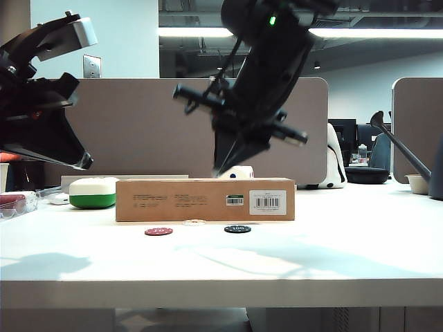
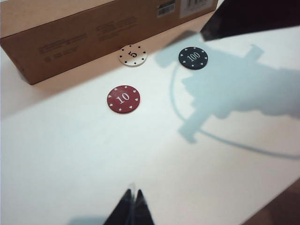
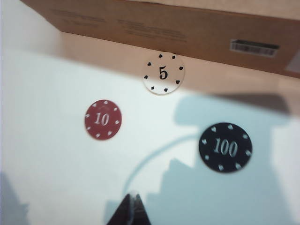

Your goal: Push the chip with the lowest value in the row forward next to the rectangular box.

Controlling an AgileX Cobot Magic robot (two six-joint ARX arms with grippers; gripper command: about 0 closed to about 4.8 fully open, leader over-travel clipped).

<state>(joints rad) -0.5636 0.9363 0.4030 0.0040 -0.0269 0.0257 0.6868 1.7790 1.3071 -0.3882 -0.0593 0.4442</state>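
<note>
Lying just beside the front face of the rectangular box (image 1: 205, 200) is the white chip (image 1: 194, 222) marked 5, ahead of the other two; whether it actually touches the cardboard cannot be told. The row is thus broken: the dark red chip (image 1: 158, 231) marked 10 and the black chip (image 1: 237, 229) marked 100 sit nearer the table's front edge, the red one on the left of the exterior view and the black one on the right, with the white one between them and further back (the wrist views show all three numbers plainly). The box is long, low and brown, with a white barcode label (image 1: 267, 202) near its right end; a white-and-green case (image 1: 93, 192) stands at its left end on the white table (image 1: 221, 266).

The right gripper (image 3: 130, 209) hangs high above the middle of the table, over the box, its fingers drawn together to a point with nothing between them; the left gripper (image 2: 132, 208) is held up at the left side, well apart from the chips, its fingers likewise pressed together and empty.
</note>
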